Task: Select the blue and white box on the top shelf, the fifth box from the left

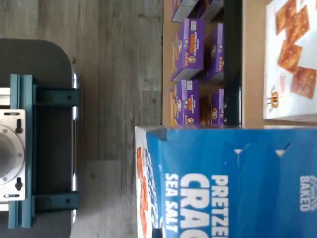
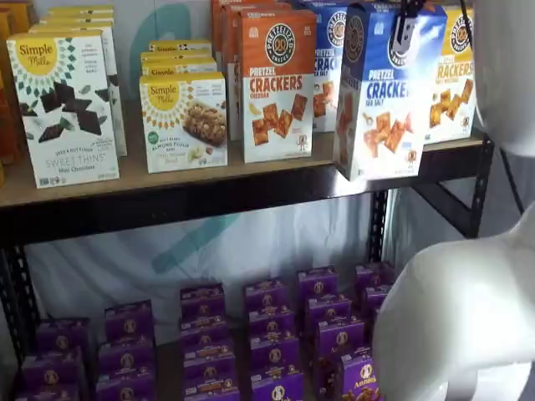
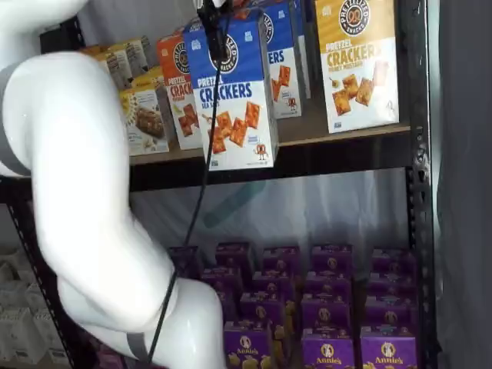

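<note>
The blue and white box (image 2: 384,92) reads "Pretzel Crackers Sea Salt" and hangs tilted in front of the top shelf (image 2: 125,177), its lower edge out past the dark rail. My gripper (image 2: 407,27) comes down from above with its black fingers shut on the box's top. In both shelf views the box (image 3: 231,92) stands forward of its row, with the gripper (image 3: 212,27) and a cable at its top edge. The wrist view shows the box's blue face (image 1: 228,183) close up.
An orange-topped Cheddar box (image 2: 277,83) stands to the left, and a yellow-topped box (image 2: 456,75) to the right on the shelf. Another blue box (image 3: 280,58) remains behind. Purple boxes (image 2: 267,334) fill the lower shelf. My white arm (image 3: 84,192) blocks part of the shelves.
</note>
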{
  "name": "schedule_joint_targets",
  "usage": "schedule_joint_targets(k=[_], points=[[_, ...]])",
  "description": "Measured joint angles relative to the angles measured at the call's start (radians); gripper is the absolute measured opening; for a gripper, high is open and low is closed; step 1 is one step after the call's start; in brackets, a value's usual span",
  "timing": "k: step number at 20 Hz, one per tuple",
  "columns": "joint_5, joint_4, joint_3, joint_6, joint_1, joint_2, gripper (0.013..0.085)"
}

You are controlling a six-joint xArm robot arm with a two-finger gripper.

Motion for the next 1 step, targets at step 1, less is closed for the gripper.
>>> schedule_joint_targets(k=[1], points=[[0.002, 0.0, 0.009, -0.002, -0.002, -0.01, 0.057]])
